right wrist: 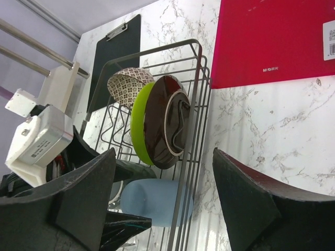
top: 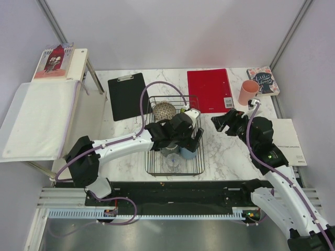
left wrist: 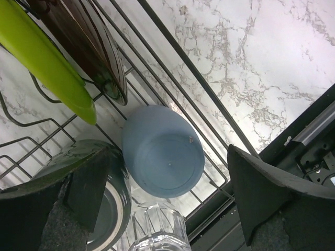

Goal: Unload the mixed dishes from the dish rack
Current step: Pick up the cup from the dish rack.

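The black wire dish rack [top: 157, 157] stands mid-table. In it are a beige mesh bowl [top: 164, 111], a lime-green plate [left wrist: 47, 57] and a dark red plate [left wrist: 89, 47] on edge, a grey mug [left wrist: 107, 209], a light blue cup [left wrist: 163, 157] standing upside down and a clear glass [left wrist: 154, 230]. My left gripper [top: 192, 140] is open and empty, hovering over the blue cup, which lies between the jaws in the left wrist view [left wrist: 162, 209]. My right gripper [top: 222, 124] is open and empty just right of the rack, facing it. A pink cup [top: 248, 92] stands on the table at the back right.
A black clipboard [top: 126, 95] lies behind the rack on the left and a red folder [top: 210, 89] on the right. A small book [top: 263, 79] lies beside the pink cup. White paper [top: 290, 141] lies at the right edge. A side shelf [top: 39, 117] stands left.
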